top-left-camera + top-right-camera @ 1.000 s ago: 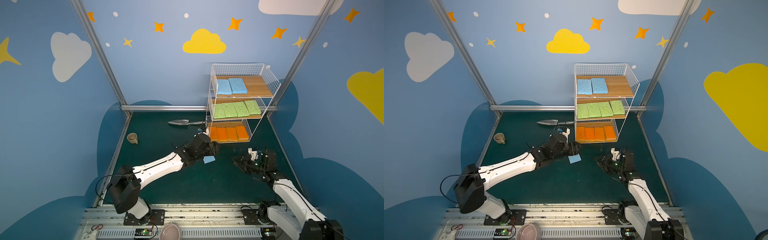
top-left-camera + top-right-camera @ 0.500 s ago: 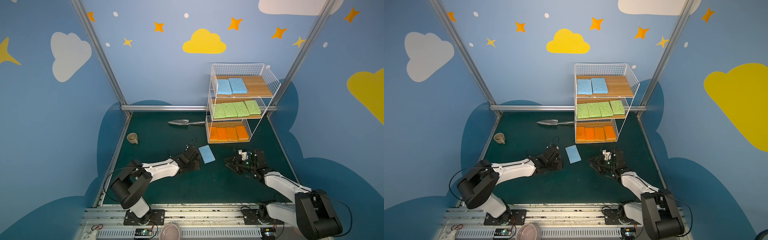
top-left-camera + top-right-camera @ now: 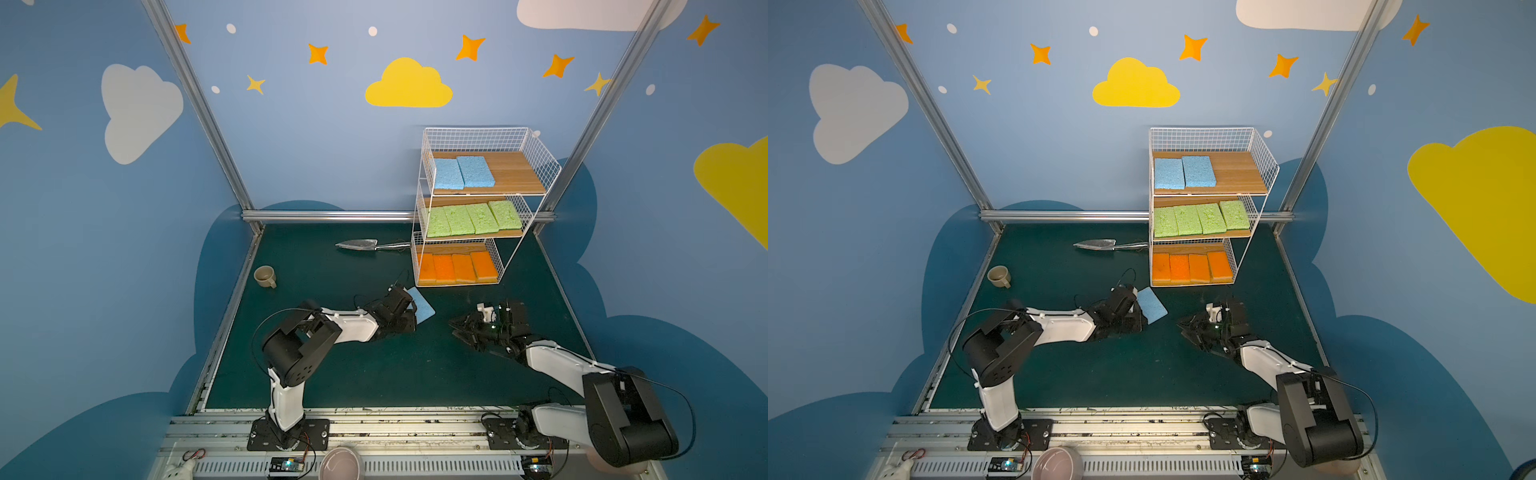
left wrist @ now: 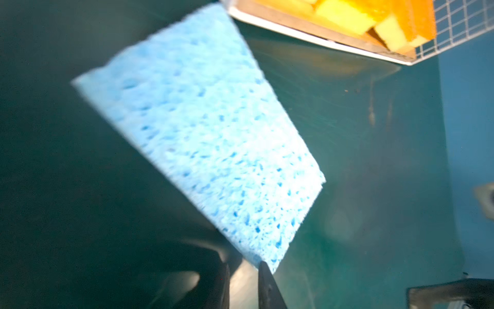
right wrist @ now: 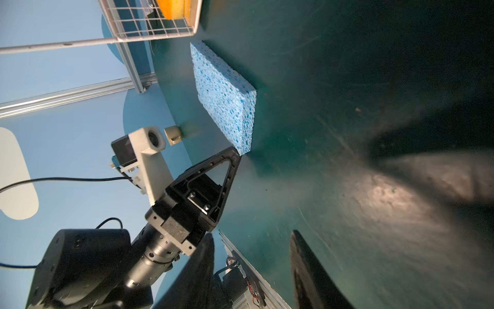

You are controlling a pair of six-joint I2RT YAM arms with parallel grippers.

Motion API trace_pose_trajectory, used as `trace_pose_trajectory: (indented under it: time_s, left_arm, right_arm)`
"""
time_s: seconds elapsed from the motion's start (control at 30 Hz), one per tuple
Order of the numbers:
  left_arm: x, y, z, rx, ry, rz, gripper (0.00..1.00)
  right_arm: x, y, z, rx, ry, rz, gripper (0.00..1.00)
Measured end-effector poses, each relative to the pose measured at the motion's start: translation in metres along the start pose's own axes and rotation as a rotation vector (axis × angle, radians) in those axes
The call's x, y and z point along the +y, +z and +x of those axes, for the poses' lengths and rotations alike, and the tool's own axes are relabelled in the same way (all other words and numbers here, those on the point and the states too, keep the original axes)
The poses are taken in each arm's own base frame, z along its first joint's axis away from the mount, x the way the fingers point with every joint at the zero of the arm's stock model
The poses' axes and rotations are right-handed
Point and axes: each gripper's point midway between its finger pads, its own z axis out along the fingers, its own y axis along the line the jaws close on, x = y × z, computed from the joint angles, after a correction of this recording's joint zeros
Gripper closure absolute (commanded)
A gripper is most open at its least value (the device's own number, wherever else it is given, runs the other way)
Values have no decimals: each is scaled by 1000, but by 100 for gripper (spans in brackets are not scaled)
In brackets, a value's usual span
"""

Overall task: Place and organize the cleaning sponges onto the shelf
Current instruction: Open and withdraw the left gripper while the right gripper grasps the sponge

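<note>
Left pincer (image 5: 237, 154) retreated; right wrist shows it touching blue sponge (image 5: 223, 93), grip unclear.

The shelf (image 3: 537, 166) looked mostly sorted: two blue sponges (image 3: 463, 172) up top, four green sponges (image 3: 473, 218) on the middle tier, four orange sponges (image 3: 457, 268) at the bottom; a loose blue sponge (image 3: 424, 308) lay on the worktop (image 3: 374, 365) just in front, left claw (image 3: 414, 317) right at its edge; right claw (image 3: 458, 328) sat nearby, apart from it.
</note>
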Motion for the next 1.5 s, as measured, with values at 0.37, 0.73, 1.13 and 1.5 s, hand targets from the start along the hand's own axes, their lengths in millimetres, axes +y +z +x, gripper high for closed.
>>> trace_pose_trajectory:
  time_s: [0.37,0.73,1.13,1.5]
  left_arm:
    - [-8,-47,17,-12,50,30,22]
    - [25,-108,32,-71,53,-45,0]
    - [70,-138,40,-108,16,-165,0]
    - [83,-144,34,-124,-5,-203,0]
  right_arm:
    - [5,21,-10,5,-11,29,54]
    - [-3,64,-15,7,38,24,55]
    - [17,103,-27,14,30,-22,73]
    - [16,113,-33,8,53,-35,100]
